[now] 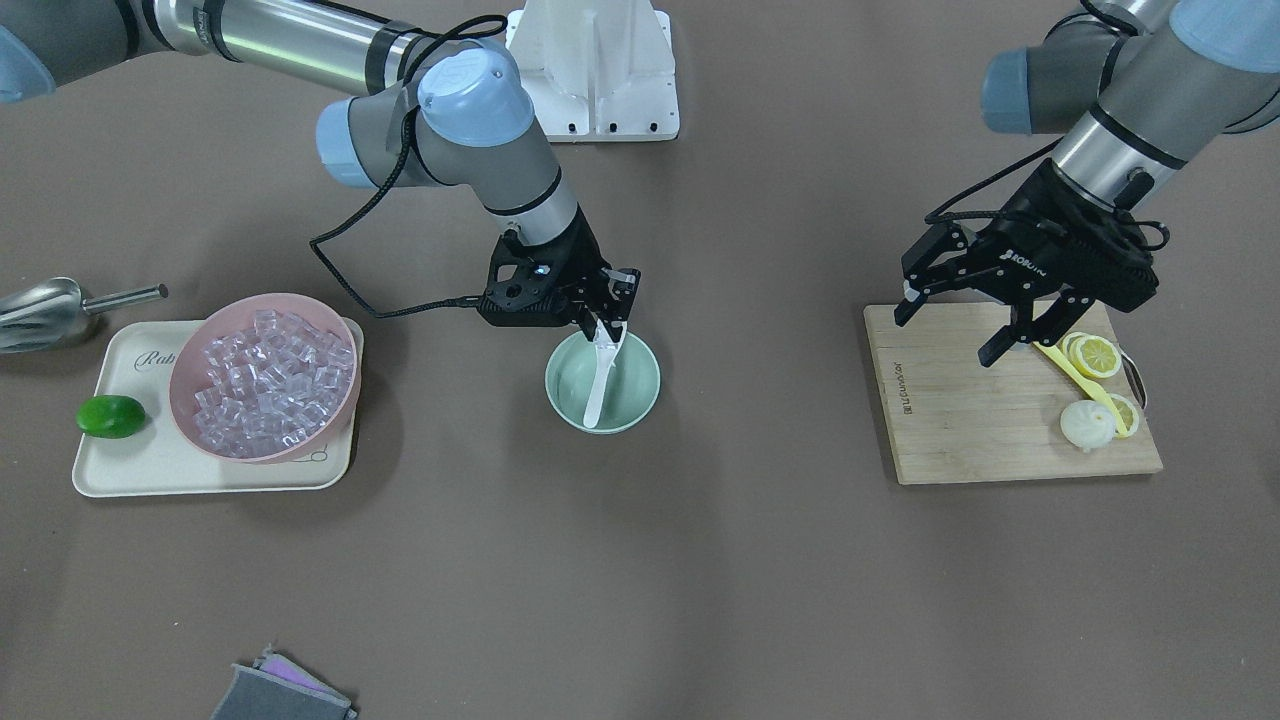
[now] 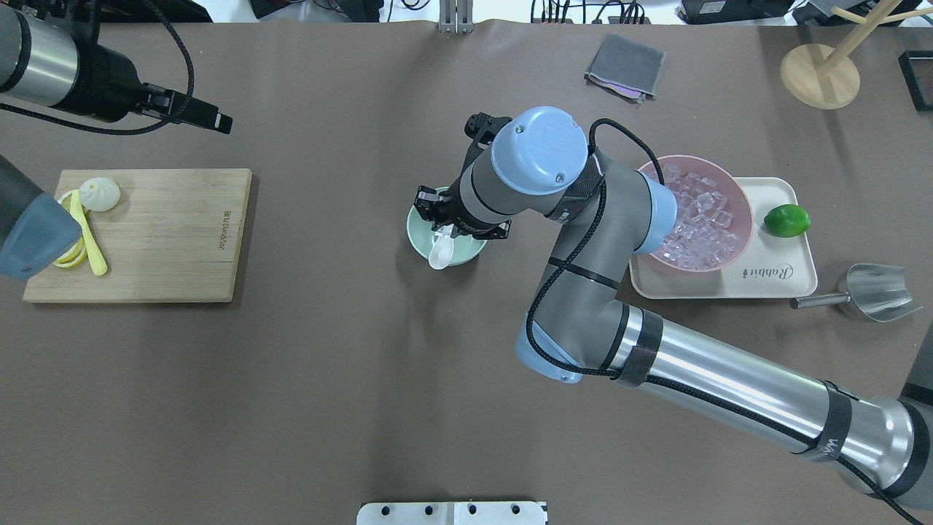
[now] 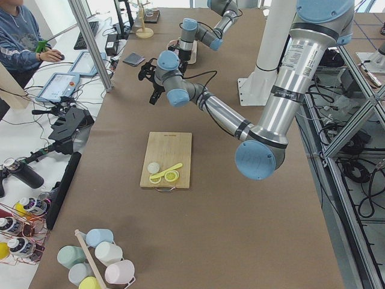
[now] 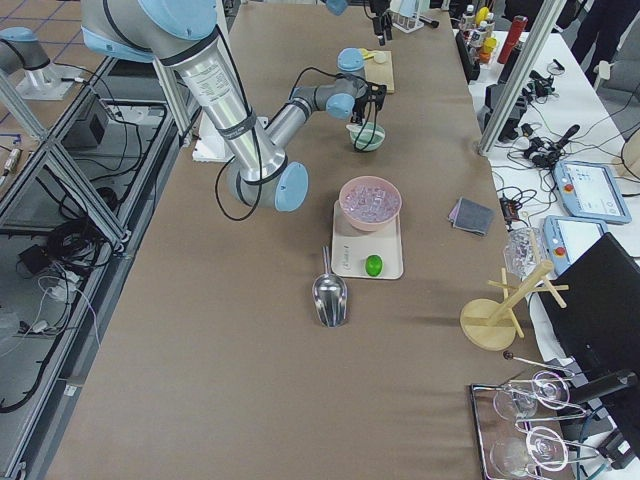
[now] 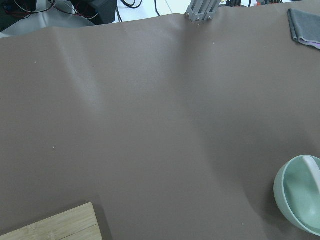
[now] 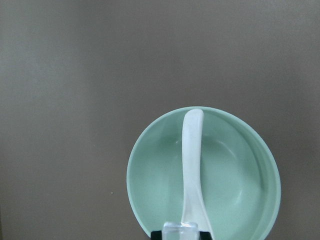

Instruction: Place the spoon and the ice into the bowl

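The mint-green bowl (image 1: 640, 392) stands mid-table; it also shows in the overhead view (image 2: 418, 232). My right gripper (image 1: 607, 310) is just above its robot-side rim, shut on a clear ice cube. The white spoon rests inside the bowl. In the right wrist view the spoon (image 6: 191, 165) runs across the bowl's inside (image 6: 150, 190). The rest of the ice (image 1: 275, 380) is a heap of clear cubes in the pink bowl (image 1: 190, 345). No ice shows in the green bowl. My left gripper (image 1: 950, 328) is open and empty above the cutting board (image 1: 960, 430).
The pink bowl sits on a cream tray (image 1: 130, 470) with a lime (image 1: 110, 416). A metal scoop (image 1: 40, 310) lies beside the tray. The board carries lemon slices (image 1: 1095, 355), a bun (image 1: 1088, 425) and a yellow utensil (image 1: 1068, 370). A grey cloth (image 1: 280, 690) lies at the operators' edge.
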{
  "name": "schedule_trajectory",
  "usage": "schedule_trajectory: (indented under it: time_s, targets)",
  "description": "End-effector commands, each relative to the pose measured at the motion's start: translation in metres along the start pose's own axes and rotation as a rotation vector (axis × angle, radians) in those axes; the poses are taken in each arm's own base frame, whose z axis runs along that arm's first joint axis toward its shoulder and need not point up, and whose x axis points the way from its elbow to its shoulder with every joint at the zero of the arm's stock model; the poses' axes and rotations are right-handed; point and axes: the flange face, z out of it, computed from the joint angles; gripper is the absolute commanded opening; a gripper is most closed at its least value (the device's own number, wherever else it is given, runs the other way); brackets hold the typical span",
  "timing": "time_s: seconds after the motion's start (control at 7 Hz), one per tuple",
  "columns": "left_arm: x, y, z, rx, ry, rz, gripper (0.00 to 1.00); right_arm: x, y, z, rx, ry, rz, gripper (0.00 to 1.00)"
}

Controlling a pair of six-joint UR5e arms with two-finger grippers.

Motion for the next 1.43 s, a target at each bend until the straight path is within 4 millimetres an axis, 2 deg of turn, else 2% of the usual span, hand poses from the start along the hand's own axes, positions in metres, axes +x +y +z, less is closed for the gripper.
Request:
schedule_trajectory:
  time_s: [0.0,0.14,0.29,0.57,0.71,1.0,1.14,1.29]
  targets:
    - [0.002,0.001,-0.005,0.006,0.003,0.0,0.96,0.005,0.008,-0.003,-0.009,-0.004,0.002,0.13]
    - [0.005,0.003,-0.009,0.01,0.007,0.003,0.96,0.004,0.008,-0.003,-0.007,-0.001,0.003,0.31]
    - [0.005,0.002,-0.009,0.011,0.008,-0.019,0.96,0.004,0.008,-0.003,-0.007,-0.003,0.004,0.38]
    - [0.008,0.001,-0.011,0.015,0.011,-0.032,0.96,0.004,0.008,-0.002,-0.006,0.001,0.04,0.6]
    - [0.009,0.001,-0.01,0.015,0.013,-0.031,0.96,0.003,0.008,-0.002,-0.006,0.002,0.046,0.67]
    - [0.008,0.001,-0.011,0.015,0.013,-0.031,0.96,0.001,0.008,-0.007,-0.011,-0.006,0.045,0.66]
    - [0.007,0.003,-0.011,0.012,0.013,-0.032,0.96,0.009,-0.01,-0.022,-0.038,-0.012,0.06,0.66]
    - [0.009,0.002,-0.015,0.009,0.017,-0.033,0.96,0.046,-0.034,-0.047,-0.062,-0.012,0.076,0.67]
